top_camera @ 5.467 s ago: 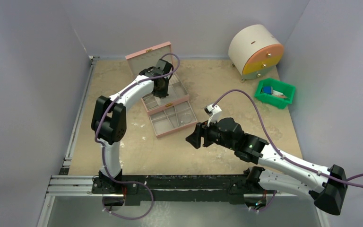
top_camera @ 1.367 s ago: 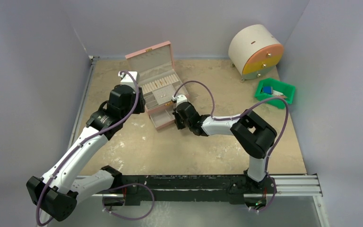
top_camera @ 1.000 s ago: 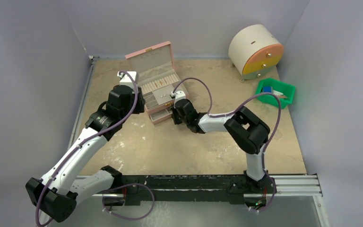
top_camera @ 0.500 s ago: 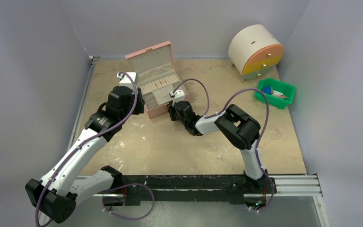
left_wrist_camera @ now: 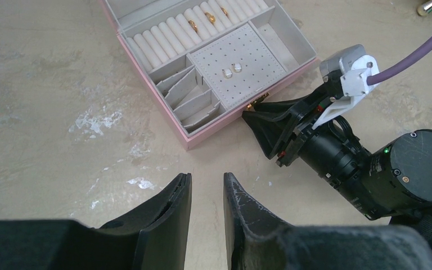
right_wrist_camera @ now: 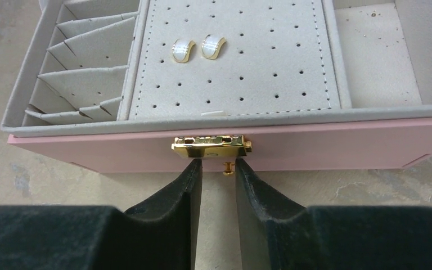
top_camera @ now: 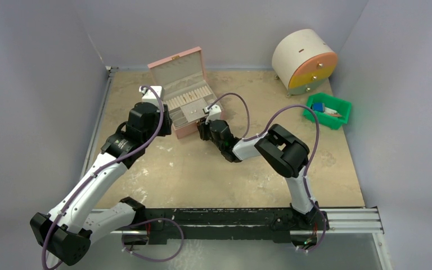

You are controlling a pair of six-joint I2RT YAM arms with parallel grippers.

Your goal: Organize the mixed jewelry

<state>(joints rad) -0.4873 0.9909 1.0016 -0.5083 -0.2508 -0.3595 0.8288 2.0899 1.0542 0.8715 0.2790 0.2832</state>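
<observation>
The pink jewelry box (top_camera: 178,65) stands open at the back of the table, its lid raised. Two white-and-gold earrings (right_wrist_camera: 198,48) sit on the perforated pad, and small gold rings (left_wrist_camera: 193,24) are tucked in the ring rolls. My right gripper (right_wrist_camera: 218,164) is open, with its tips against the box's pink front (right_wrist_camera: 343,149) just under the gold clasp (right_wrist_camera: 211,145). A tiny gold knob (right_wrist_camera: 228,167) lies between its fingers, unclamped. My left gripper (left_wrist_camera: 206,179) hovers over bare table in front of the box's left corner, open a little and holding nothing.
A round white drum with an orange and yellow front (top_camera: 304,61) stands at the back right. A green bin (top_camera: 327,111) holding blue items is beside it. Grey walls close in the table on the left, back and right.
My right gripper pushed toward the box and the lower drawer slid in flush. Its jaws then parted. The left arm has lifted up and away from the box.
</observation>
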